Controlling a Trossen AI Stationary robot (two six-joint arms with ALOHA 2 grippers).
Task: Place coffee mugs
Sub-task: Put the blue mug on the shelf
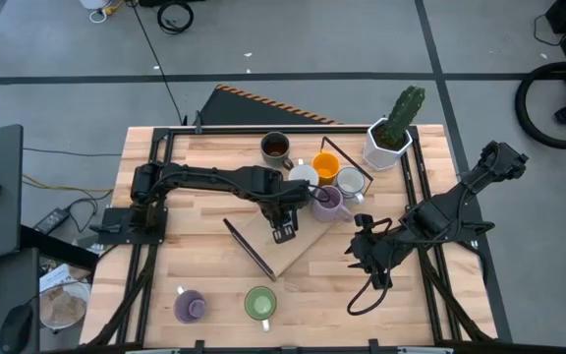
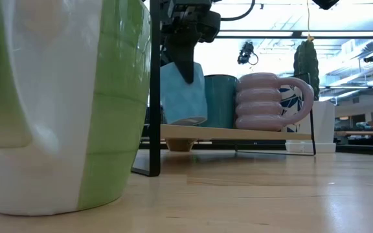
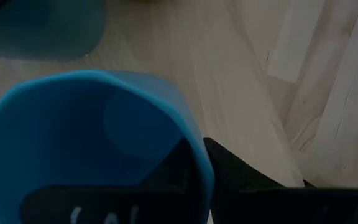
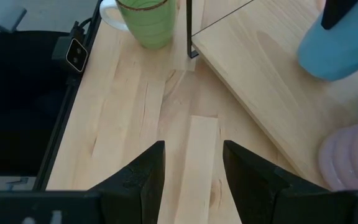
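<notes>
My left gripper is over the wooden rack board, shut on a light blue mug. A darker teal mug and a ribbed purple mug stand on the board beside it. Toward the far edge stand a dark brown mug, two white mugs and an orange mug. A green mug and a second purple mug rest on their bases near the table's near edge. My right gripper is open over bare table, right of the rack. My left gripper holds the blue mug by its rim, one finger inside the mug and the other outside its wall. The fingers come from above, pointing down. The mug hangs below them, slightly tilted, its base just above the board.
The rack's black metal frame rises at the board's near corner. A white pot with a green cactus stands at the far right corner. Bare table lies under my right gripper, right of the rack and the green mug.
</notes>
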